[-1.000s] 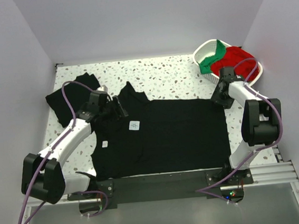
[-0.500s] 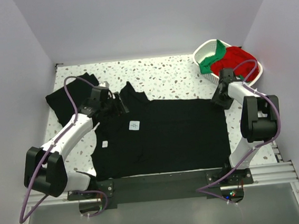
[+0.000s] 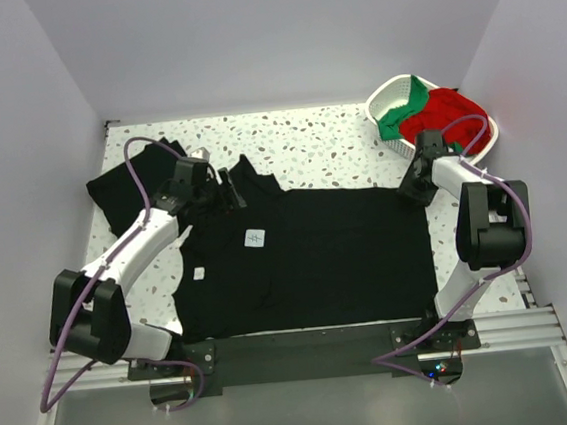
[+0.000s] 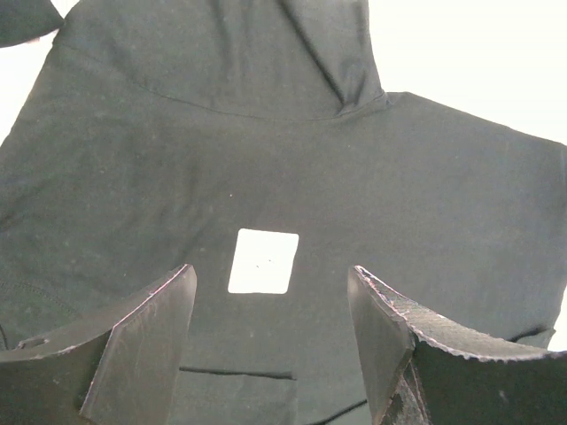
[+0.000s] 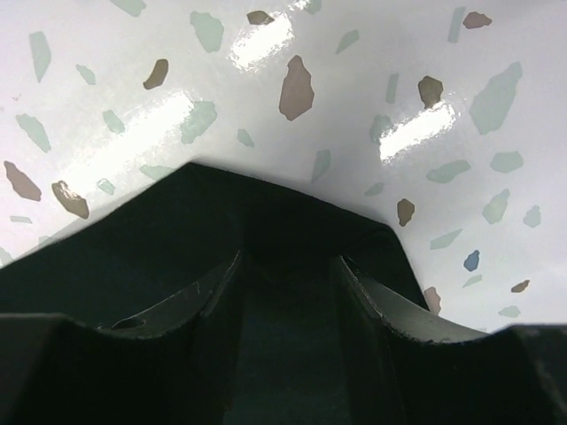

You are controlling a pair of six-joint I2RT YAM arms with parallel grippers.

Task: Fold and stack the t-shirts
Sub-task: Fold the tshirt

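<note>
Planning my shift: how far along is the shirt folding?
Done: one black t-shirt lies spread flat; another black garment sits far left. In hand: open left tool hovers near the spread shirt's collar, right tool straddles its far corner. Left: folding it, plus red shirt and green shirt in the white plastic lattice basket.

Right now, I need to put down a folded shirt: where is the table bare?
The far strip of table, between the black shirt at far left and the basket, is bare. The middle is covered by the spread black t-shirt; the left arm and right arm crowd its sides.
</note>
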